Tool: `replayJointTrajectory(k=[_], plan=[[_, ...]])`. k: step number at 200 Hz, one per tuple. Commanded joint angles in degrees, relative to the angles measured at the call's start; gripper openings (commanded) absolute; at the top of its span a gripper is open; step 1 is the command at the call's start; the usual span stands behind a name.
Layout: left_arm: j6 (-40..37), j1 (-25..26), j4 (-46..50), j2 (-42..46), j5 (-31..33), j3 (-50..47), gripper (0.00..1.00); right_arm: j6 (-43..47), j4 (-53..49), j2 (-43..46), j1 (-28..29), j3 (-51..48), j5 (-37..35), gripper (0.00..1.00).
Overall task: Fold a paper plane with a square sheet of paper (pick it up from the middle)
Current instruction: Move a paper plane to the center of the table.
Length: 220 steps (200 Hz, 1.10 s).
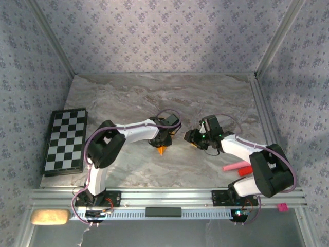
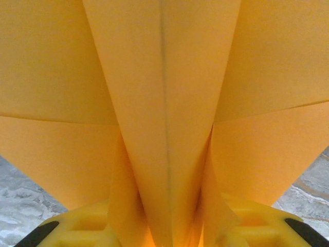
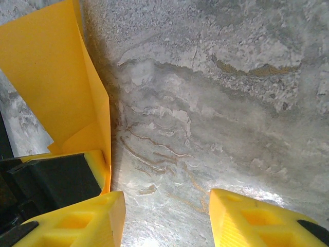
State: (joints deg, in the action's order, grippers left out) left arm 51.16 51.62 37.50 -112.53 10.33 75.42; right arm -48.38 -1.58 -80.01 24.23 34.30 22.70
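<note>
- I saw the folded paper (image 2: 164, 103) standing up between the left fingers (image 2: 77, 229), its centre ridge running down into the gap and a flap lying along each finger's inner face
- The left fingers stood somewhat apart, and I could not tell whether they were pinching the paper or merely flanking it
- From above, the paper showed as a small orange tip under the left arm (image 1: 133, 131), near the middle of the marble counter (image 1: 154, 98)
- The right fingers (image 3: 257, 221) were spread, with bare counter between them, grasping nothing; the paper's edge rose just to their left
- The chequered board (image 1: 66, 140) lay at the counter's left edge and the pink stick (image 1: 232, 167) by the right arm, both well apart from the paper
</note>
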Motion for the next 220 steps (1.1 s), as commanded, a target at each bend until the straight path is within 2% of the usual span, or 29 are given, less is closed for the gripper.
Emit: replayJointTrajectory(k=[1,111,127,220], plan=[[1.13,-0.64,0.50,-4.48,-0.16,-1.07,0.38,1.11,-1.13,1.10,-0.32,-0.64,-0.45,0.48],[1.92,-0.64,2.45,-0.82,0.20,1.39,0.39,1.08,-2.12,3.15,-0.32,-0.47,-1.27,0.48],[2.18,-0.64,2.69,0.14,0.66,1.65,0.42,1.10,-2.23,3.39,-0.32,-0.52,-1.34,0.48],[2.02,-0.64,3.27,4.26,1.08,2.15,0.45,1.10,-2.37,3.39,-0.32,-0.51,-1.51,0.48]])
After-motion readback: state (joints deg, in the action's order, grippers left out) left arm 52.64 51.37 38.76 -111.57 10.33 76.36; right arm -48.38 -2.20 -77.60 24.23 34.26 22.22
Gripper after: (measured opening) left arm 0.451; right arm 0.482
